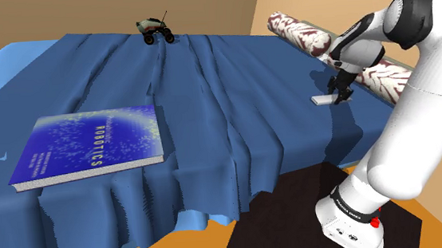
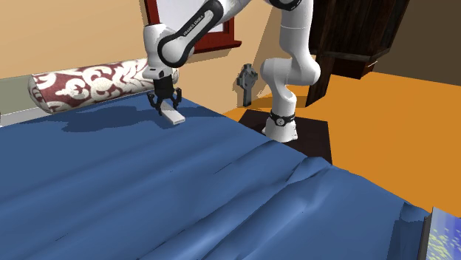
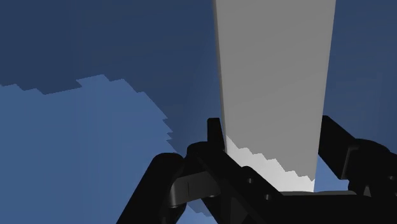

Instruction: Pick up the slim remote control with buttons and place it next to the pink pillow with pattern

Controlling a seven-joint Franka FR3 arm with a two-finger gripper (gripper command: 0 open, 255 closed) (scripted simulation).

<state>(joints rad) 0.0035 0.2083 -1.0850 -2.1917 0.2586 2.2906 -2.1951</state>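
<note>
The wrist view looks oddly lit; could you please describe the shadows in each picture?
Wrist view: a dark shadow with a stair-stepped edge crosses the blue bedspread, and the grey remote is dim save a bright jagged patch by the jaws. Shoulder view: soft shading in the bedspread's folds. Second exterior view: a shadow lies beside the patterned pillow.

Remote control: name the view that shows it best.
Wrist view: the remote control looms large, a grey slab clasped by the pincer. The shoulder and second exterior views show a small white sliver beneath the pincer, near the patterned pillow.
</note>
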